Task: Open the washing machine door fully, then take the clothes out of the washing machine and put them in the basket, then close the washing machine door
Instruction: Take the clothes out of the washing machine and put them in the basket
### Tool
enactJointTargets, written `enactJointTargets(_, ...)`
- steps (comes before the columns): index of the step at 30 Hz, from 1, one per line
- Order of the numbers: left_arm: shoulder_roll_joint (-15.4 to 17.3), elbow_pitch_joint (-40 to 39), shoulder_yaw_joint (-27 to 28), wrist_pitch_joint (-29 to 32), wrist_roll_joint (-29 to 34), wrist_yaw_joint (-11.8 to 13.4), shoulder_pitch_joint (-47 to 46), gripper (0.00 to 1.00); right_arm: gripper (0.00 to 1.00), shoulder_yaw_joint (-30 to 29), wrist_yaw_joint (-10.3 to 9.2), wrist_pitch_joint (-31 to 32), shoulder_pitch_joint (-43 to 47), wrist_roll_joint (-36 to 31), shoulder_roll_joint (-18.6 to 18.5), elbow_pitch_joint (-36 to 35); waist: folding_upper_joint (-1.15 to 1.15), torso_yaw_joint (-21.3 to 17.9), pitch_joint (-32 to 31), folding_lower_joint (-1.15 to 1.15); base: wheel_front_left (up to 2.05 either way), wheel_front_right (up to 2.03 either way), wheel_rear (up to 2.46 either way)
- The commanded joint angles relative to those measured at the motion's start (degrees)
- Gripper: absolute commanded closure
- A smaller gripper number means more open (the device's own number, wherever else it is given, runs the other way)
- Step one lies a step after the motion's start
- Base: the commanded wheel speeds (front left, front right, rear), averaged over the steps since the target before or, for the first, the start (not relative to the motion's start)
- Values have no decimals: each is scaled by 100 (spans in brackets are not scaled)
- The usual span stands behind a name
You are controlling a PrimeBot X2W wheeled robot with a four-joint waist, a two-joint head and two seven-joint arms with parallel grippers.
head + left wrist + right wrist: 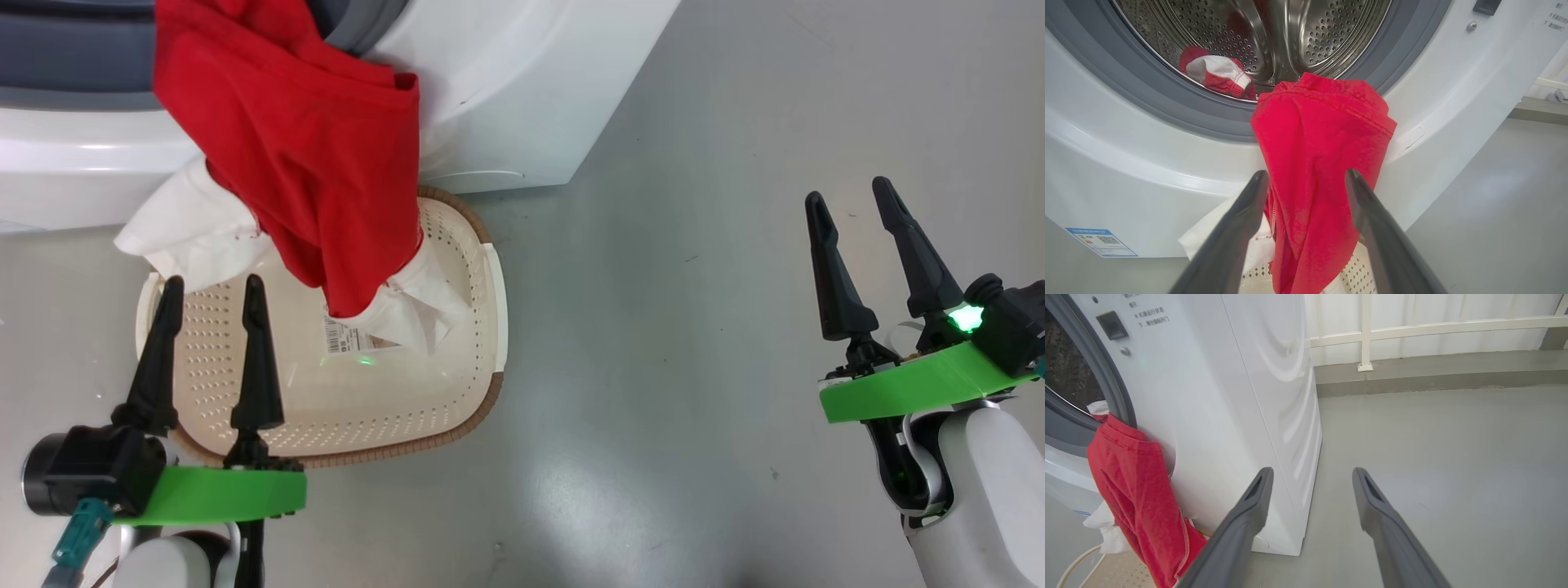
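left gripper [214, 282] and right gripper [847, 189] spread, empty; red clothes [302, 147] hanging from washing machine [506, 98] into basket [494, 327], barcode label [339, 336] inside

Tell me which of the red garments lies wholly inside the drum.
The small red-and-white bundle low in the drum, seen in the left wrist view. The bigger red garment instead hangs out over the grey ring toward the basket.

Left end effector [214, 282]: lower left of the head view, both fingers spread wide and pointing up. Right end effector [847, 189]: right side, higher up, fingers spread wide and leaning slightly left. A green bracket [914, 394] joins it to the pale right forearm [980, 482].
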Motion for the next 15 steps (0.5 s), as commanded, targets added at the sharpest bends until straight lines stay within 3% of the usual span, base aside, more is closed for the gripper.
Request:
enactJointTargets(1,85,-160,159,-29,-31,58,185,0,0,133,28,-36,183,-36,-39,-137,0,-5,2,0,0,0,0)
enactJointTargets(15,88,812,262,-29,-77,-99,-546,0,0,163,28,-36,114,-18,-3,-115,0,-63,61,0,0,0,0)
